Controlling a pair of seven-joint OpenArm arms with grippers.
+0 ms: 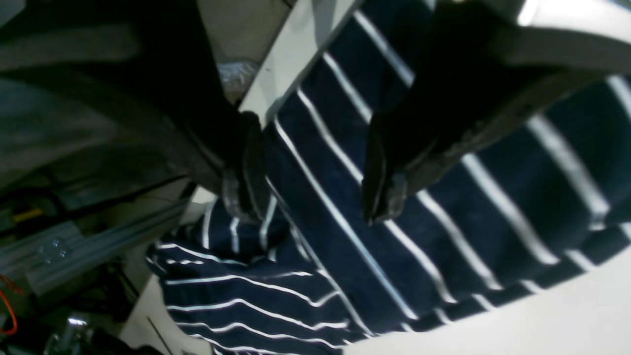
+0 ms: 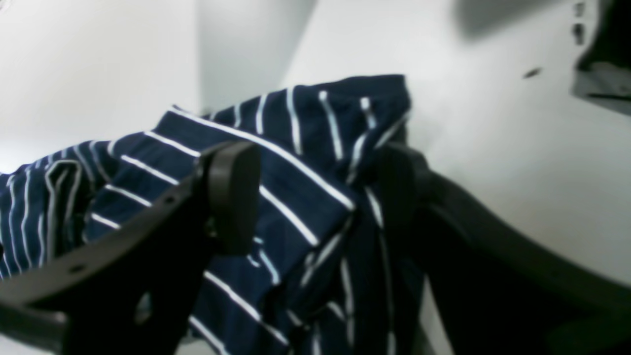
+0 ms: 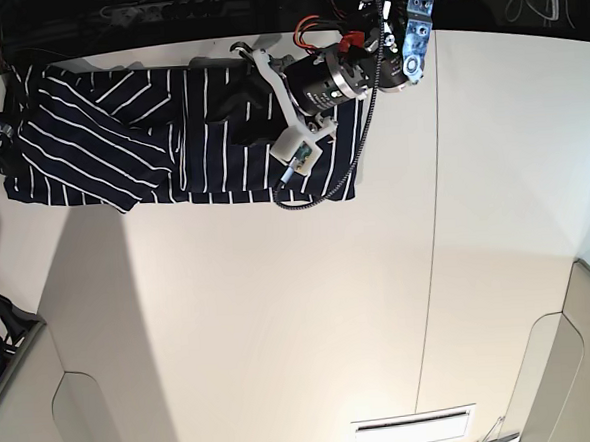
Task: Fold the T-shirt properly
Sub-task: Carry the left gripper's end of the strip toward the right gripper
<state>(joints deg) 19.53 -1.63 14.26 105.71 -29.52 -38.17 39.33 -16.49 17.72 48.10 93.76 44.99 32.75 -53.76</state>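
Note:
The T-shirt [image 3: 120, 142], dark navy with thin white stripes, lies as a long folded band along the far left edge of the white table [image 3: 281, 312]. My left gripper [image 1: 313, 182] hangs open well above the shirt's flat striped cloth [image 1: 443, 197], close to the table edge, with nothing pinched between its fingers. In the base view this gripper [image 3: 230, 107] sits over the band's right half. My right gripper [image 2: 315, 192] stands open, with nothing between its two fingers, the T-shirt [image 2: 296, 148] lying well below them.
Beyond the table edge by the left gripper are an aluminium frame rail [image 1: 59, 246] and loose wires. The left arm's black cable [image 3: 356, 147] loops over the shirt's right end. A seam [image 3: 435, 222] runs across the tabletop. Grey panels [image 3: 565, 375] fill the near corners.

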